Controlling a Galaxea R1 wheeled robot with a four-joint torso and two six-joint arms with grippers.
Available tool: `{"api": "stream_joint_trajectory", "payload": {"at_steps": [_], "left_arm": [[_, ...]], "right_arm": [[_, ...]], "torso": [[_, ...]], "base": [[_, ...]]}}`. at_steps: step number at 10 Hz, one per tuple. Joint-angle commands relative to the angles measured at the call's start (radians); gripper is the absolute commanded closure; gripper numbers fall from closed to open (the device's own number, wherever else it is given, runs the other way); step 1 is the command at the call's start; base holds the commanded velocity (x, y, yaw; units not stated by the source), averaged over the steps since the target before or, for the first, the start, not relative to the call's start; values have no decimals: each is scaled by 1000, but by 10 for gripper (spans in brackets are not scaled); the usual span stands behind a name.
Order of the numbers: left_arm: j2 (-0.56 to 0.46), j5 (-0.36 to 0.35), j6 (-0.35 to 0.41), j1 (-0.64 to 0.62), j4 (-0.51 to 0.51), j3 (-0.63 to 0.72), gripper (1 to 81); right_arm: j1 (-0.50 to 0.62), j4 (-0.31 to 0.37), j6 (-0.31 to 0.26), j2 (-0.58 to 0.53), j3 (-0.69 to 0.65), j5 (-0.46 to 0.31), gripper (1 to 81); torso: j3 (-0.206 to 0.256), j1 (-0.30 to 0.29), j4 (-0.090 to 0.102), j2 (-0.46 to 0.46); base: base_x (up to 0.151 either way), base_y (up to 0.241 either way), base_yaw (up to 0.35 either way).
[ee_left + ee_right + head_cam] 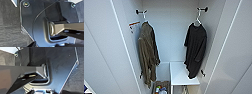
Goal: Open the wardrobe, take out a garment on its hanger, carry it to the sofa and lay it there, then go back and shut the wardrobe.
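Far left of your head view: left door (101,50), swung open, its edge running from top centre-left down toward the bottom.
Wardrobe (170,32): open in front of you, plain white inside, filling the frame.
Upper left: a black hook (139,11) on the left inner wall, with an orange-and-white label (134,25) just below and left of it.
Jacket (148,53): olive-brown, hanging from that hook on a white hanger, left of centre, its hem near the bottom of the frame.
Bottom centre: a basket (161,88) holding small coloured items you cannot make out, just below the jacket's hem.
Shelf (181,73): white, lower centre-right, beside the basket.
Garment (195,48): black T-shirt, right of centre, hanging straight, its lower end in front of the shelf.
Hanger (198,21): thin, white, hooked on the black hook (203,9) at upper right; the T-shirt is on it.
Lower right: another small black hook (202,72) just beside the T-shirt's hem.
Far right: right door (236,52), also swung open.
Floor (8,25): dark grey carpet in both wrist views.
Left gripper: you cannot tell whether it is apart or together.
Right gripper: likewise, you cannot tell.
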Motion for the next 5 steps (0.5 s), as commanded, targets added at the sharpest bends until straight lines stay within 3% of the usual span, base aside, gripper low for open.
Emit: {"api": "stream_joint_trajectory", "payload": {"at_steps": [1,5], "left_arm": [[-5,54,1,-25,0,-2,10],[-3,54,1,-25,1,-2,10]], "right_arm": [[21,-12,-3,5,7,-55,10],[34,-10,-3,4,4,-62,10]], "torso": [[0,0,0,0],[0,0,0,0]], "base": [[97,0,0],[97,0,0]]}}
